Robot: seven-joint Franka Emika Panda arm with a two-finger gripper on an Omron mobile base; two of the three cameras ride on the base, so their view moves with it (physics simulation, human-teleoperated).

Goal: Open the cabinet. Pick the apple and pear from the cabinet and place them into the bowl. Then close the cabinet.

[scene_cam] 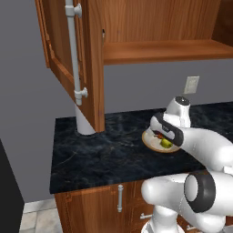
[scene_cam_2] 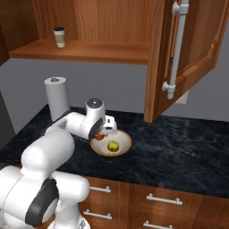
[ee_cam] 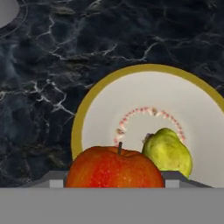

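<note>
The claw [scene_cam_2: 107, 130] hangs just over the far left part of the bowl [ee_cam: 87, 114], clenched on the apple [ee_cam: 114, 167], which sits between its tips so it can be dropped in beside the pear [ee_cam: 168, 152]; the pear already lies inside, right by the claw. Under the claw runs a dark marbled counter [scene_cam: 100, 154] against a grey wall. Above, the cabinet [scene_cam: 91, 54] stands open, doors swung out, since closing it comes last. A paper towel roll [scene_cam_2: 56, 96] stands off to one side of the claw.
</note>
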